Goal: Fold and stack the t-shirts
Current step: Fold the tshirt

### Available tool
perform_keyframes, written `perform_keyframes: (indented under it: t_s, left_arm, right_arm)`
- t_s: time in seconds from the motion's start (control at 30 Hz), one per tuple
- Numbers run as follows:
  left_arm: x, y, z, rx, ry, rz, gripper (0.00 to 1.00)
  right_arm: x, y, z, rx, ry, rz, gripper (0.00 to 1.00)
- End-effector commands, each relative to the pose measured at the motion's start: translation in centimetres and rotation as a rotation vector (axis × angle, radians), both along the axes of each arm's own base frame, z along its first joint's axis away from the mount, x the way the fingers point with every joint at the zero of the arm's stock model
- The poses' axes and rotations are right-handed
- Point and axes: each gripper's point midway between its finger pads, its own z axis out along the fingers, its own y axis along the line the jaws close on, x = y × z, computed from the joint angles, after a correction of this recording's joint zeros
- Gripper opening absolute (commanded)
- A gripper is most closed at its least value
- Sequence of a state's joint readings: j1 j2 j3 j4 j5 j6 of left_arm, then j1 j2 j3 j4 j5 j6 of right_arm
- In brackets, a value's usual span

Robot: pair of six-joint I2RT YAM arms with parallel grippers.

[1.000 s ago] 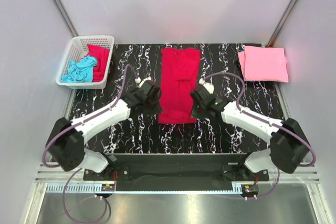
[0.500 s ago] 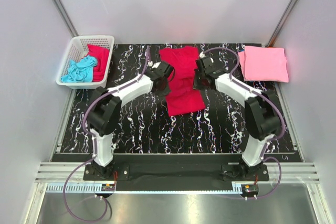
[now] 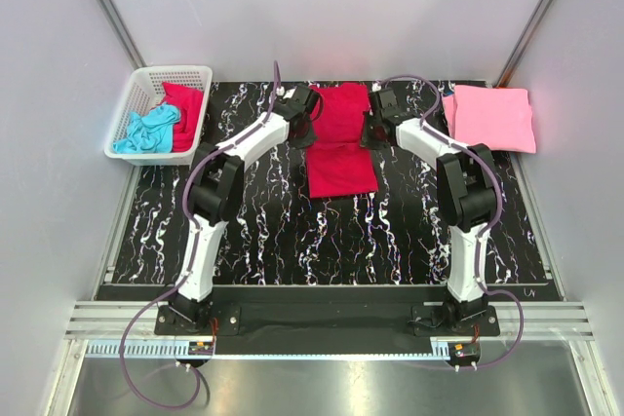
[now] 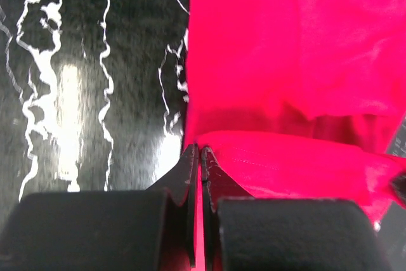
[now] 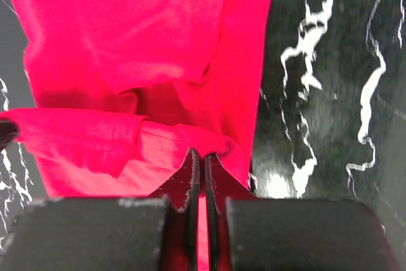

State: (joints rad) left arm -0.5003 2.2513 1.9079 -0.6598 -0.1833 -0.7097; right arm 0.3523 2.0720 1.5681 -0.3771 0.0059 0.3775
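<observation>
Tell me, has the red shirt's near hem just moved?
Yes. The hem of the crimson shirt, pinched by left gripper and right gripper, moved toward the far side, reaching level with the pink shirt.

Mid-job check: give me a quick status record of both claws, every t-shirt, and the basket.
left claw: shut on the left edge of the crimson t-shirt
right claw: shut on the same shirt's right edge
crimson t-shirt: middle of the table, held hem doubled over its body, fold unfinished
pink t-shirt: folded flat, far right corner
basket: far left, on the dark tabletop
turquoise t-shirt: crumpled in the basket
red t-shirt: crumpled in the basket, beside the turquoise one
</observation>
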Motion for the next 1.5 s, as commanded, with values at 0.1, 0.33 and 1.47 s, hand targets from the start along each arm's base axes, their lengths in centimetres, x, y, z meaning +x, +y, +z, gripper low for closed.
perform_keyframes:
  t_s: [0.1, 0.33, 1.47]
  left_arm:
    - [2.4, 0.7, 0.1, 0.0, -0.038, -0.02, 0.25]
    - [3.1, 2.6, 2.1, -0.027, -0.19, -0.006, 0.35]
    - [-13.7, -1.7, 0.1, -0.69, 0.078, -0.137, 0.49]
  right_arm:
    - [4.0, 0.1, 1.3, 0.011, -0.112, 0.013, 0.52]
    - [6.0, 0.1, 1.8, 0.043, -0.174, 0.014, 0.63]
    - [-11.0, -1.5, -1.1, 0.208, 0.058, 0.081, 0.73]
